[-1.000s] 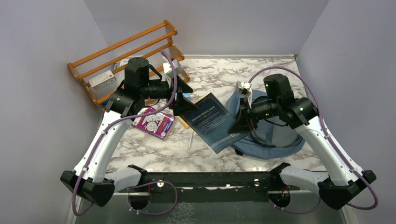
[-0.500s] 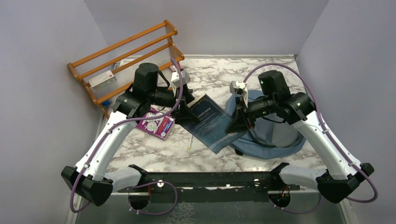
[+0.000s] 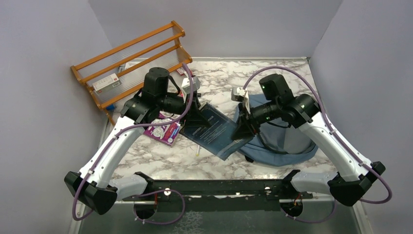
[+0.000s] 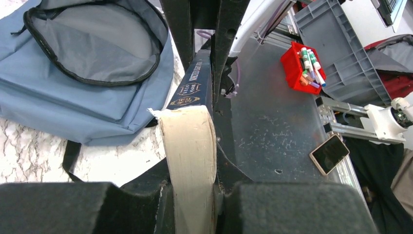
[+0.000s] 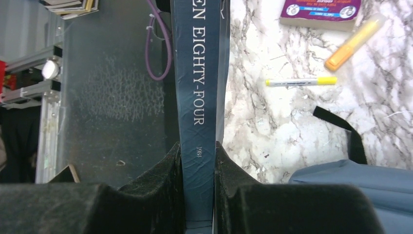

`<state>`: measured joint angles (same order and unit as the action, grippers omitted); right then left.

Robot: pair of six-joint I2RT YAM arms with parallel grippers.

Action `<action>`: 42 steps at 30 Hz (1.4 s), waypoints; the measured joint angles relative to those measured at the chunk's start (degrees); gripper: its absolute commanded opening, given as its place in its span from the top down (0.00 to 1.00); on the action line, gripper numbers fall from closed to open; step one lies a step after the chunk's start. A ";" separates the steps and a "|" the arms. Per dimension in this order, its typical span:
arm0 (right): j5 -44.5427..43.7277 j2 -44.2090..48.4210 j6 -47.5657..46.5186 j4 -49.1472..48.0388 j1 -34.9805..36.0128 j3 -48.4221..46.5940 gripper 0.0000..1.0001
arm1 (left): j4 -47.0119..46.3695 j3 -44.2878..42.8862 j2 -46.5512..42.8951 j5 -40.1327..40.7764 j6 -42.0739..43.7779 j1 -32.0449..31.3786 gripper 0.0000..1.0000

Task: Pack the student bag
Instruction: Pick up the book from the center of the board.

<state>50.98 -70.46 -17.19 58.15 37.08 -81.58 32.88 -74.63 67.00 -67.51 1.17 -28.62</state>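
From above, the left gripper is clamped on the far-left end of a dark blue book, and the right gripper is clamped on its near-right end, so the book hangs tilted between them over the marble table. The bag lies on the table's right side, under and behind the right arm, and the book's right end overlaps its edge. A purple book lies just left of the book. On the left wrist camera, the pads press both sides of the book's cream page edge, and the bag lies beyond with its zipped mouth gaping. On the right wrist camera, the pads pinch the book's spine. A yellow pen lies on the marble, and a corner of the bag shows at lower right.
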 measured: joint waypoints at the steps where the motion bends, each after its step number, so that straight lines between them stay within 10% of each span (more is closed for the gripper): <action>1: -0.87 0.48 0.20 -0.22 0.00 0.07 0.70 | -0.22 0.04 -0.04 0.00 0.07 -0.02 1.00; 6: -4.94 7.19 3.52 -6.49 0.35 4.85 0.43 | -0.09 0.17 -0.90 1.60 -0.09 -0.31 1.00; 21: -21.24 33.77 31.12 -44.68 0.26 34.21 0.27 | -38.42 12.22 -10.36 7.28 -27.06 -0.07 1.00; 42: -16.83 27.56 53.18 -80.91 0.26 40.17 0.57 | -53.37 14.03 -13.42 11.76 -37.40 -0.17 1.00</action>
<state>34.15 -42.89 35.99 -22.76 37.34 -41.41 -20.49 -60.60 53.58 -55.75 -36.23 -28.80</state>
